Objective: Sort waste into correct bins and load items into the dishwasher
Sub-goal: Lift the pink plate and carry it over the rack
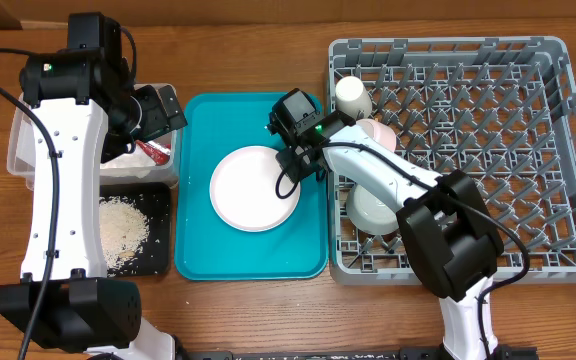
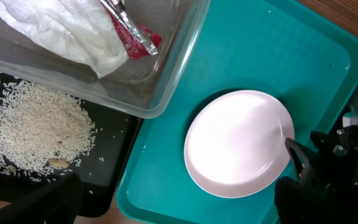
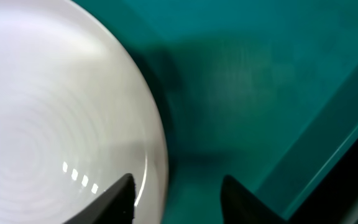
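Right gripper [image 3: 178,190] straddles the plate [image 3: 55,112] rim — touching, perhaps — jaws apart.

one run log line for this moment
right gripper: open, straddling pale pink plate rim on teal tray | left gripper: open, empty, over clear tub

L arm [image 1: 63,180], R arm [image 1: 388,175]: white links, blk joints + cables, green LEDs.

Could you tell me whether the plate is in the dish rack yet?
Out: the plate lies flat on the teal tray beside the rack, its rim between the jaws of the right pincer.
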{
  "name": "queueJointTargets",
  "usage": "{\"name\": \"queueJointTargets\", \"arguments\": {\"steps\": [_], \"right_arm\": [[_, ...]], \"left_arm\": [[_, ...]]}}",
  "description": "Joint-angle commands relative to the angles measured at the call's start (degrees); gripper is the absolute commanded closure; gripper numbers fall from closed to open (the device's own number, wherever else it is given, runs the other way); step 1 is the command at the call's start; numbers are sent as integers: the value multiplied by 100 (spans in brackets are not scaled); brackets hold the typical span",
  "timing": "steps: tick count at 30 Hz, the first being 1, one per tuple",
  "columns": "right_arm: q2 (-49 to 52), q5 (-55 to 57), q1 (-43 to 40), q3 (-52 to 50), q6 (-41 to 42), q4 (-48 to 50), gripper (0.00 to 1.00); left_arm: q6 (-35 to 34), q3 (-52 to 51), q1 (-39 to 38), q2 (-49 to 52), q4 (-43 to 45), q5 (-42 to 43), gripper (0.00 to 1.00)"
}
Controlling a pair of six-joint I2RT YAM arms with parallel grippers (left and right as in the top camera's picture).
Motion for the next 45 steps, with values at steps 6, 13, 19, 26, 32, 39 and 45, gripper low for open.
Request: {"name": "queueJointTargets", "arguments": {"steps": [6, 13, 19, 26, 32, 39, 45], "right_arm": [[63, -428, 229, -164, 48, 68, 67], [138, -428, 326, -175, 48, 109, 67], [138, -426, 326, -175, 48, 129, 71], [282, -428, 326, -175, 48, 205, 69], [479, -428, 326, -175, 48, 227, 71], [387, -518, 326, 55, 48, 166, 96], [-105, -487, 319, 929, 48, -549, 96]], "left_arm": [[46, -7, -22, -31, 9, -15, 0], [46, -7, -22, -31, 9, -15, 0], [46, -9, -22, -31, 7, -15, 0], [46, -7, -22, -31, 9, -15, 0], [46, -7, -22, -31, 9, -15, 0], [46, -9, -22, -31, 7, -15, 0], [46, -7, -22, -31, 7, -15, 0]]}}
